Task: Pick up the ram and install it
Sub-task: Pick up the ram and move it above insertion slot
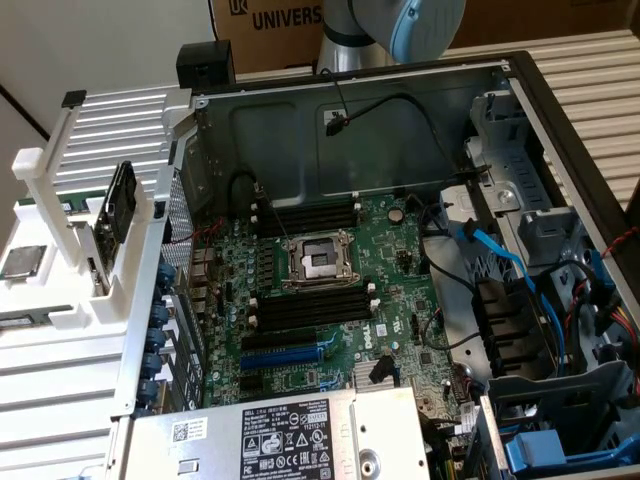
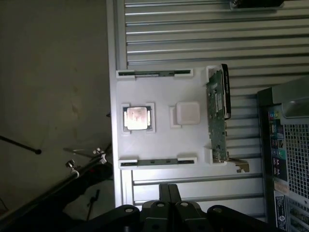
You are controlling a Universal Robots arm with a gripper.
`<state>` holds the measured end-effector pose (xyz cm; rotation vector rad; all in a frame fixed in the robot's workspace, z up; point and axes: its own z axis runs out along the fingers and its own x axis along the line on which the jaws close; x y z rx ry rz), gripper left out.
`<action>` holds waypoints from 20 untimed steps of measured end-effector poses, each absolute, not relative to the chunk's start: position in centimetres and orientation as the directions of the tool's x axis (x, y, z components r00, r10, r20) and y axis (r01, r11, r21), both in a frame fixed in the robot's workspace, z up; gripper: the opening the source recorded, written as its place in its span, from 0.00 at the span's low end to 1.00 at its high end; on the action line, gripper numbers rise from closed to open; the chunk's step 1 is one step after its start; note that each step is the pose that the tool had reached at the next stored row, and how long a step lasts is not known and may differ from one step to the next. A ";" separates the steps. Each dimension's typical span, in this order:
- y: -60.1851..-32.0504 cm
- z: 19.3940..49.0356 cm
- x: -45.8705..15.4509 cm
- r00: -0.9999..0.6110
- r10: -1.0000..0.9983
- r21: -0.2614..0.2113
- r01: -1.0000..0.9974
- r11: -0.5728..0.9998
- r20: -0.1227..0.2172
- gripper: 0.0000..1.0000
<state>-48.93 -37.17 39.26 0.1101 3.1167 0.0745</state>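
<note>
The gripper (image 2: 169,189), nearest the wrist camera, has its fingers pressed together on nothing, near a white tray (image 2: 164,140). There the ram (image 2: 158,162) seems, seen edge-on, to be the thin green strip in the slot closest to the fingertips; a silver chip (image 2: 136,117) and an upright card (image 2: 217,111) share the tray. The exterior view adds the open computer case (image 1: 280,130), its motherboard (image 1: 400,260) with empty black slots (image 1: 305,305), and a cardboard box (image 1: 270,20) printed "UNIVERS"; the power supply's label (image 1: 290,440) is too small to read.
</note>
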 end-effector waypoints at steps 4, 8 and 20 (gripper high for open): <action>-37.1 39.2 -48.9 -0.999 0.042 0.048 0.041 0.998 -0.021 0.10; -37.1 39.2 -48.9 -0.999 -0.032 0.048 -0.033 0.998 -0.021 0.10; -37.1 39.0 -48.9 -0.953 -0.303 0.048 -0.303 0.952 -0.021 0.10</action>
